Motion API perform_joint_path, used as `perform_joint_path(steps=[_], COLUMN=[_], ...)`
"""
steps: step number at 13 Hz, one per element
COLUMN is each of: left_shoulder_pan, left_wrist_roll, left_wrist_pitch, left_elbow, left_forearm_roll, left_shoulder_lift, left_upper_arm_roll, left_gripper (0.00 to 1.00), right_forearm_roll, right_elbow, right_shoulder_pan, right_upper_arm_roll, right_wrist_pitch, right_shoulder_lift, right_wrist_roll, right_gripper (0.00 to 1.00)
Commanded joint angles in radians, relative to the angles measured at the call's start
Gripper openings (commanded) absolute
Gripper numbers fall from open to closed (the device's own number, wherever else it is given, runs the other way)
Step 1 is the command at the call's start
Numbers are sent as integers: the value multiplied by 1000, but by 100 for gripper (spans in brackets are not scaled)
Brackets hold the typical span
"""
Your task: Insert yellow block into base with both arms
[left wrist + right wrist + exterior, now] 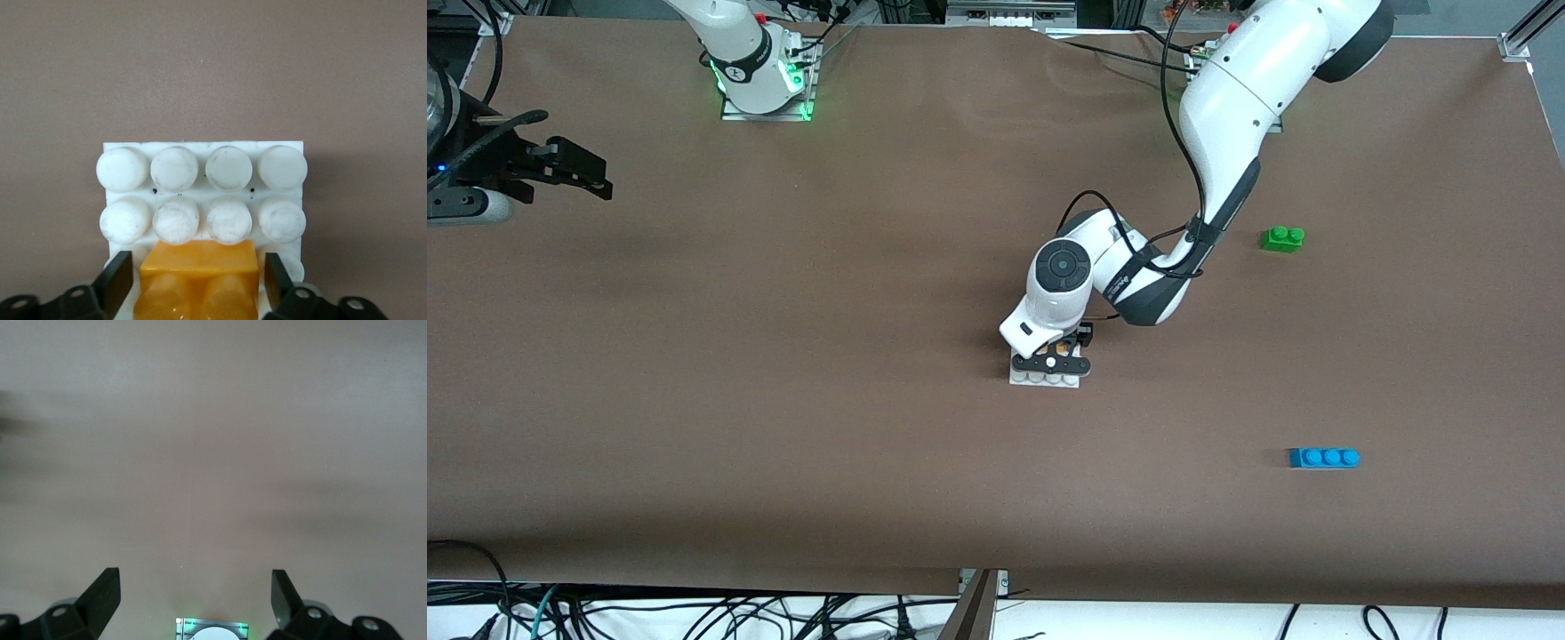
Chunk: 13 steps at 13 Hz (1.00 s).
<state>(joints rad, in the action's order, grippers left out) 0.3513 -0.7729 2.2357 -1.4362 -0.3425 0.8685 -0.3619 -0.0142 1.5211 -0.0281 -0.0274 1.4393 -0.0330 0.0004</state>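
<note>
The white studded base (1045, 379) lies mid-table. My left gripper (1052, 363) hangs low over it and hides the yellow block in the front view. In the left wrist view the yellow block (199, 280) sits on the base (200, 148), on the rows next to two bare rows of studs. The left gripper (197, 263) is open, with a black finger standing off each side of the block and white plate showing in both gaps. My right gripper (596, 178) waits at the right arm's end of the table, open (195, 577) over bare brown tabletop.
A green two-stud brick (1282, 237) and a blue three-stud brick (1324, 457) lie toward the left arm's end of the table, the blue one nearer the front camera. The right arm's base mount (765, 89) glows green.
</note>
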Motion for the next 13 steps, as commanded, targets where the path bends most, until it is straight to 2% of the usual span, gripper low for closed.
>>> perform_joint_path(steps=[1,3,5,8,11,13], left_shoulder_pan=[-3,-21,-25,-113,-256,-357], left_wrist_roll=[-19,-16,-20,19,194,364], left_wrist_pitch=[-16,-65,-209,-421,-559,-620], left_elbow=[31,30,28,33,36,39], left_forearm_roll=[-18,-1,75,181,204,279], left_shoulder_lift=[-14,-75,-185,-351,-453,-517], left_upper_arm_roll=[-2,-17,-16,-19,-22,-16], left_gripper=[100,100,100,100,100,100], right_forearm_roll=[3,3,3,3,3,3], right_elbow=[-19,-19,-19,-19,-21,-21], right_shoulder_pan=[7,7,7,7,7,7], right_upper_arm_roll=[-8,-6,-8,-6,-8,-6], right_wrist_pitch=[-7,-7,-7,-7,-7,-7], right_shoulder_lift=[-7,-7,-7,-7,-7,-7], right_wrist_roll=[6,6,6,6,6,6], right_gripper=[100,100,100,100,100,100])
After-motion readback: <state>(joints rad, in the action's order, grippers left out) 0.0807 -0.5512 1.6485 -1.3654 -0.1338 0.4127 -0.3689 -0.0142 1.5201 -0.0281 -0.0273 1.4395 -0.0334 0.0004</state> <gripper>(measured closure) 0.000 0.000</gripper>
